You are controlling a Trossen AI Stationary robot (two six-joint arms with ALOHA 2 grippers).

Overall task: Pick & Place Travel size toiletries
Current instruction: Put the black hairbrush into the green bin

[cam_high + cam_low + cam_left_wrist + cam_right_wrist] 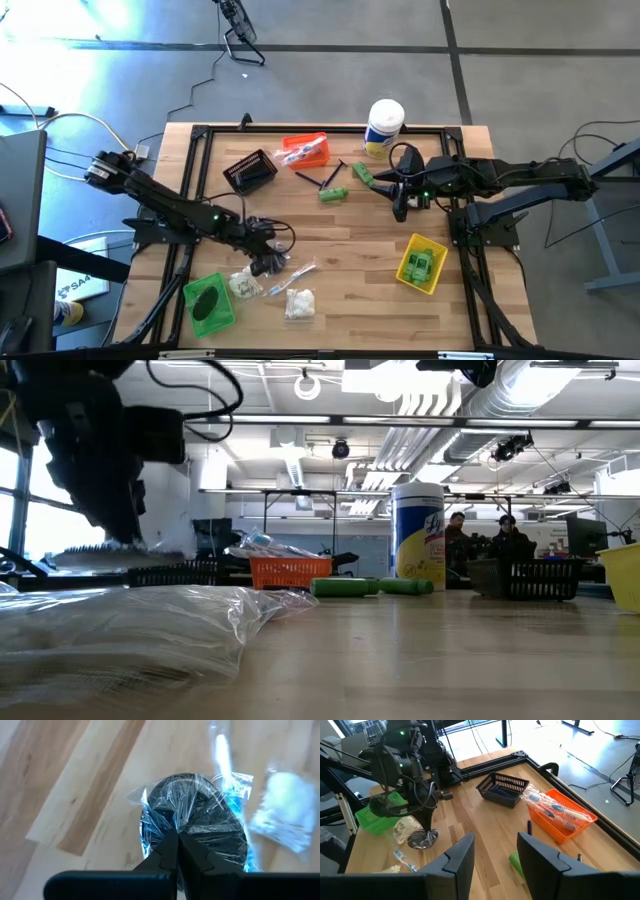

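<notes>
A dark round bundle in clear wrap hangs under my left gripper, which is shut on its wrap near the table's front left. Bags of white puffs and a clear slim packet lie flat on the wood beside it. Green mini bottles and thin black sticks lie at the middle far side. My right gripper hangs open high above the green bottles, with nothing between its fingers. My left gripper pinches the clear wrap on the bundle's top face between its two fingertips. The fingers slant down onto it from the table's left. The bundle hangs flat below the fingers, lifted a little clear of the wood.
A green bin holding a dark item stands at the front left. A yellow bin with green bottles is at the front right. An orange bin, a black bin and a tall white canister stand along the far side.
</notes>
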